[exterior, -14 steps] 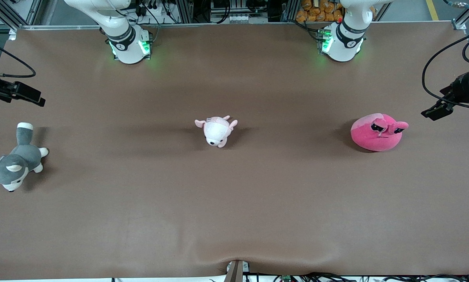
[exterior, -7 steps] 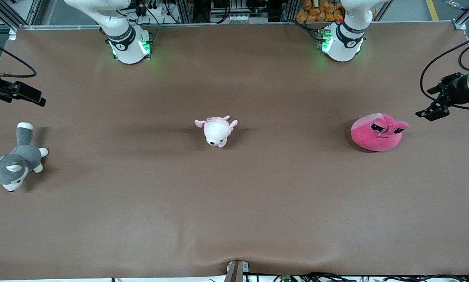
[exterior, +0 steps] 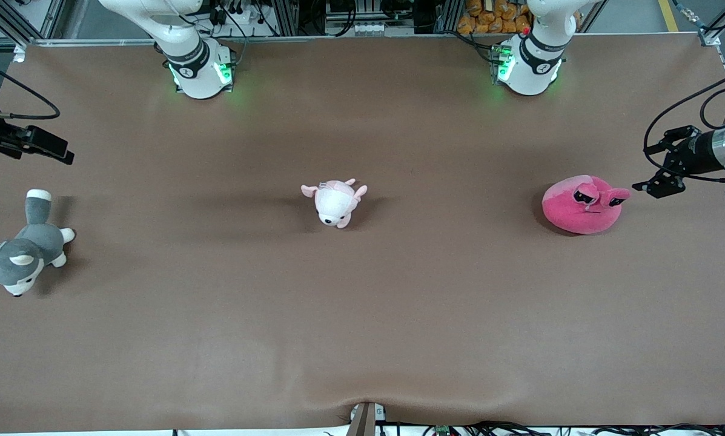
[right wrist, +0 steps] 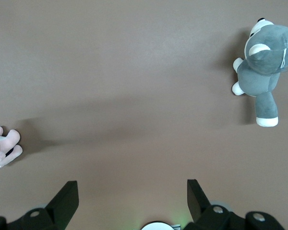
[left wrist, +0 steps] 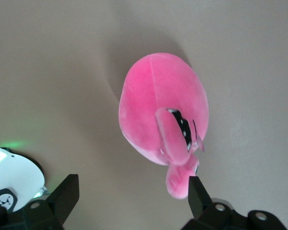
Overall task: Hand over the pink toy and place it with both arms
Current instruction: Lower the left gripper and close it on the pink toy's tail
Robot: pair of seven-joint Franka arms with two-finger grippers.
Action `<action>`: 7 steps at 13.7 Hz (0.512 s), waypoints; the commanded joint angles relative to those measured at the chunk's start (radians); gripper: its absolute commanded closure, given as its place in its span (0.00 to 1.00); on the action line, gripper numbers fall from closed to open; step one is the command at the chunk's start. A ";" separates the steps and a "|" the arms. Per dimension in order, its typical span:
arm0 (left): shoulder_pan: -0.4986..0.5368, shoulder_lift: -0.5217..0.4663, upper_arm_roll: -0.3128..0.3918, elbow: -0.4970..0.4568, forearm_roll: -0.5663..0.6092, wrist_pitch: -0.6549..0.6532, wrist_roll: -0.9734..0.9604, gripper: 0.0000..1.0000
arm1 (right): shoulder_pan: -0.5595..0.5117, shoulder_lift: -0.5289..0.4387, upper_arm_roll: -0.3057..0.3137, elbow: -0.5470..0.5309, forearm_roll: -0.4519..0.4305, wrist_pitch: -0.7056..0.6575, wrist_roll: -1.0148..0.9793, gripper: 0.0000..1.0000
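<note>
The pink toy (exterior: 583, 204), a round hot-pink plush with black eyes on stalks, lies on the brown table toward the left arm's end. It fills the middle of the left wrist view (left wrist: 161, 108). My left gripper (exterior: 658, 177) is open and empty, in the air just beside the toy on its table-end side; one fingertip (left wrist: 198, 194) shows close to an eye stalk. My right gripper (exterior: 47, 148) is open and empty, up at the right arm's end of the table, over the spot next to the grey dog. Its fingers (right wrist: 67, 196) frame bare table.
A small pale pink-and-white plush animal (exterior: 335, 201) lies at mid-table. A grey-and-white plush dog (exterior: 23, 248) lies at the right arm's end; it also shows in the right wrist view (right wrist: 264, 62). Both arm bases (exterior: 198, 66) stand along the table's back edge.
My left gripper has moved in from the table's end toward the pink toy and turned. The right gripper has barely shifted. The toys have not moved.
</note>
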 commanded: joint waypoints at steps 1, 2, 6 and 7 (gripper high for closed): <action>0.026 0.049 -0.005 0.009 -0.042 0.029 -0.008 0.00 | 0.006 -0.004 0.001 0.000 -0.002 0.000 0.001 0.00; 0.029 0.062 -0.005 0.009 -0.065 0.039 -0.008 0.00 | 0.010 -0.004 0.001 0.000 -0.002 0.001 0.001 0.00; 0.032 0.115 -0.005 0.017 -0.084 0.071 -0.005 0.00 | 0.012 -0.004 0.001 0.000 -0.002 0.001 0.001 0.00; 0.034 0.131 -0.005 0.030 -0.085 0.074 -0.005 0.00 | 0.012 -0.004 0.001 0.000 -0.002 0.001 0.001 0.00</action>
